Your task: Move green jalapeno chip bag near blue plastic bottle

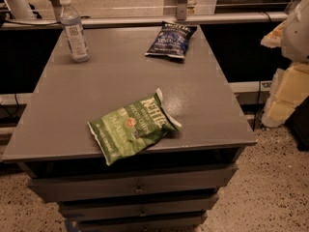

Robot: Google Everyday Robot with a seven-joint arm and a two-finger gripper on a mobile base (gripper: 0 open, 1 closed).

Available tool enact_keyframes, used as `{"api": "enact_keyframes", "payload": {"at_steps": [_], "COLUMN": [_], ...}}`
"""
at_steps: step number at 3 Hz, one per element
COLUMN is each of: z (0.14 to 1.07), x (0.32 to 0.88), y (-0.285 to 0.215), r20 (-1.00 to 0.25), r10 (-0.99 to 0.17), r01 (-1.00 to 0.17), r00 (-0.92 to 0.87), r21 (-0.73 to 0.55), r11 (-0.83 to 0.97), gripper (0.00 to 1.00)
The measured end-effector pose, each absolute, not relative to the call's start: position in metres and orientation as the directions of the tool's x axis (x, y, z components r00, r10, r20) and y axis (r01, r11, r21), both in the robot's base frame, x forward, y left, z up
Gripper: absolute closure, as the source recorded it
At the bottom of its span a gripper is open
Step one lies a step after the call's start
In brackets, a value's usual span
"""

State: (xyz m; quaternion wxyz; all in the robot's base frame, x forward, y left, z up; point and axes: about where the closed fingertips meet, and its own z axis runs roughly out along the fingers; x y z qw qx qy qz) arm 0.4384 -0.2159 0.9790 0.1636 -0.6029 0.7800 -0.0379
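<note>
The gripper point(295, 30) shows only as a white shape at the right edge, beside the bench point(72, 105); whether it is apart or together, I cannot tell. The green bag point(133, 127) lies flat at the front edge, one corner overhanging, well apart from the bottle point(75, 30), which stands upright at the far left corner.

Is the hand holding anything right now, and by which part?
The hand is at the right edge, holding nothing; whether it is apart or together cannot be told. The green jalapeno chip bag lies free on the table, untouched.
</note>
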Motion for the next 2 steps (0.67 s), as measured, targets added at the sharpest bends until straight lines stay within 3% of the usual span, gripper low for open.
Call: {"api": "enact_keyframes", "payload": {"at_steps": [2], "z": [0.975], "x": [0.443], "y": [-0.203], "r20": [-0.264], "r10": [-0.941], "r01": [-0.921], "r00": [-0.213], "r21": [-0.268], "r11": [0.283], "gripper": [0.0]}}
